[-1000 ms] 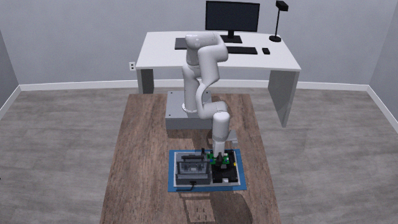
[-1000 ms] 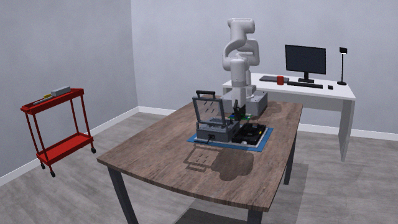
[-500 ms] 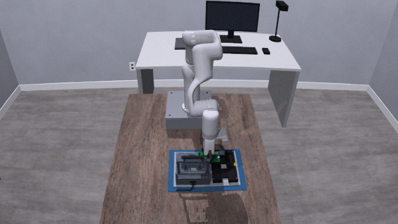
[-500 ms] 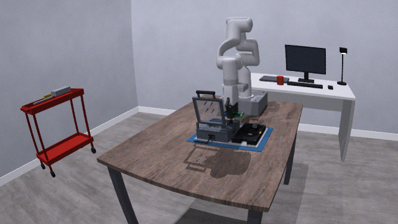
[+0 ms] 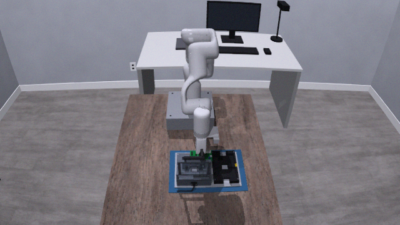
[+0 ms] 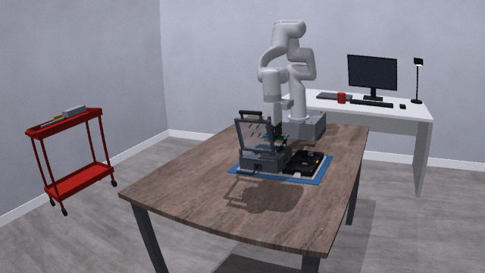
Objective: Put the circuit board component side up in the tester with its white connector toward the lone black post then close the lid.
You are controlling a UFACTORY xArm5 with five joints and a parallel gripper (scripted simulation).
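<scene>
The green circuit board is held level in my gripper, above the back of the grey tester. It also shows in the exterior view, just above the tester's bed. My gripper points straight down and is shut on the circuit board. The tester's lid stands open and upright on the left side, with a black handle on top. The black tray to the right of the tester holds no board. The pins, the black post and the white connector are too small to make out.
Tester and tray stand on a blue mat on the wooden table. The arm's grey base block is behind them. A white desk with monitor stands at the back; a red cart stands at the left wall.
</scene>
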